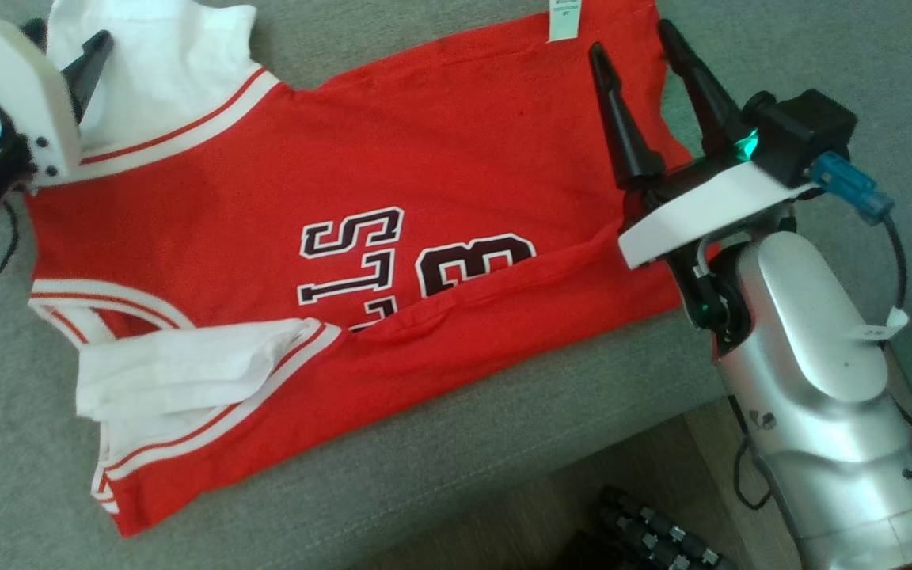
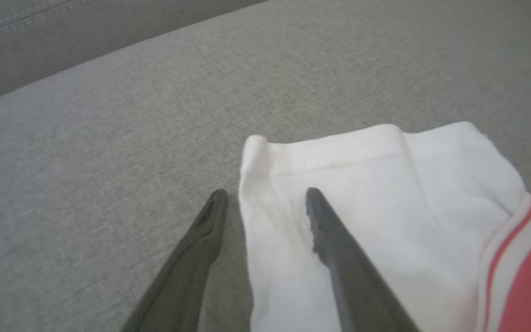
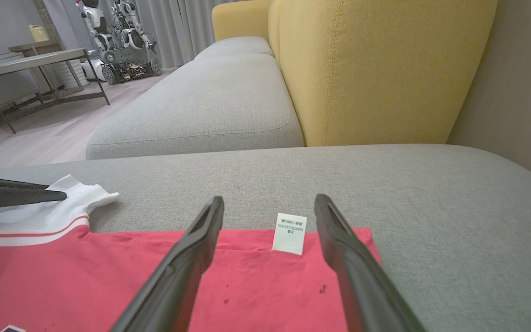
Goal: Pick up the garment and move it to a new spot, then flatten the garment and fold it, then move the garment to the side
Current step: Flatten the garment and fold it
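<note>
Spread flat on the grey sofa seat (image 1: 503, 412): a red jersey (image 1: 440, 190) with white sleeves, dark lettering (image 1: 393, 253) face up, neck end toward the robot's left, hem end toward its right. On the side nearest the robot, the near sleeve (image 1: 187, 368) folded in over the red body. Across from it, the far sleeve (image 1: 155, 63) lying out flat on the cushion. Along the near side, a long fold of red cloth, lapping over the lower part of the lettering and running toward the hem. At the far hem corner, a white label (image 1: 564, 20) sticking out past the edge.

At the far sleeve, the left gripper (image 2: 265, 192), fingers released and wide apart: one finger (image 2: 339, 249) over the white cloth, the other over bare cushion just beside the sleeve's edge. Grasping nothing. Touching the cloth or hanging just above it: impossible to tell.

At the hem end, the right gripper (image 1: 630, 38), fingers likewise released and spread, pointing toward the back of the sofa, with the label between them in the right wrist view. Grasping nothing there either.

Behind the seat, a yellow backrest (image 3: 376, 69) and beside it a second grey cushion (image 3: 210, 101). Farther off, near pale curtains, another robot (image 3: 118, 37).
</note>
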Robot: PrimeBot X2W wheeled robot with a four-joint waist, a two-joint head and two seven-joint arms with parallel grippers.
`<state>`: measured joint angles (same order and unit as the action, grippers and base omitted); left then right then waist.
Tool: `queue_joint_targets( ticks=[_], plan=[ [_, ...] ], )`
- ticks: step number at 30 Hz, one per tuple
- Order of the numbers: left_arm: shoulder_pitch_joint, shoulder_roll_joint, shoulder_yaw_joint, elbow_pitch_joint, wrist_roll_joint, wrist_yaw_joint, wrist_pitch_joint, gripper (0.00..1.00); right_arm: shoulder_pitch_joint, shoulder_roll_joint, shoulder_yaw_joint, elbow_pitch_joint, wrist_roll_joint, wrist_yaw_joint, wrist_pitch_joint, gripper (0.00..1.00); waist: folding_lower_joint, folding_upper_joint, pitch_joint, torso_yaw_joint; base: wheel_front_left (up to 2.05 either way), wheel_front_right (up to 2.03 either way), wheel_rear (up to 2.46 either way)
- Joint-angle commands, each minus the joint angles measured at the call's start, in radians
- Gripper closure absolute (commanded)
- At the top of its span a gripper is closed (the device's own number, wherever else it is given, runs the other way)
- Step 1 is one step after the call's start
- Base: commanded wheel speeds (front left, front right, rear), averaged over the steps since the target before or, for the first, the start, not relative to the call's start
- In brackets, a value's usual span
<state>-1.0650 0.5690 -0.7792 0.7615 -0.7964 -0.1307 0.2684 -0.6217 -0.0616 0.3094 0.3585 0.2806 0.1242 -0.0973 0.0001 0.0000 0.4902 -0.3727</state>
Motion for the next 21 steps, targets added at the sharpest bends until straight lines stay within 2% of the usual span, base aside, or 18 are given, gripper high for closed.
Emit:
queue_joint_targets(
  ticks=[1,12,18,21],
  plan=[
    [-0.051,0.032,0.01,-0.023,-0.021,0.0,0.004,1.0,-0.016,0.011,0.002,-0.03,0.0,0.007,-0.012,0.0,-0.0001,0.0,0.0,0.009,0.0,0.0,0.0],
    [-0.067,0.016,-0.065,-0.086,-0.133,0.0,-0.144,1.0,-0.031,0.011,-0.091,0.022,-0.059,0.007,0.028,0.0,-0.0001,0.0,-0.064,0.124,0.0,0.0,0.0],
    [-0.056,0.026,-0.085,-0.141,-0.175,0.0,-0.22,1.0,-0.041,0.008,-0.153,0.062,-0.101,0.007,0.084,0.0,-0.0001,0.0,-0.094,0.187,0.0,0.0,0.0],
    [-0.026,0.031,-0.097,-0.183,-0.202,0.0,-0.273,1.0,-0.043,-0.018,-0.202,0.106,-0.091,0.007,0.147,0.0,-0.0001,0.0,-0.124,0.234,0.0,0.0,0.0]
  ],
)
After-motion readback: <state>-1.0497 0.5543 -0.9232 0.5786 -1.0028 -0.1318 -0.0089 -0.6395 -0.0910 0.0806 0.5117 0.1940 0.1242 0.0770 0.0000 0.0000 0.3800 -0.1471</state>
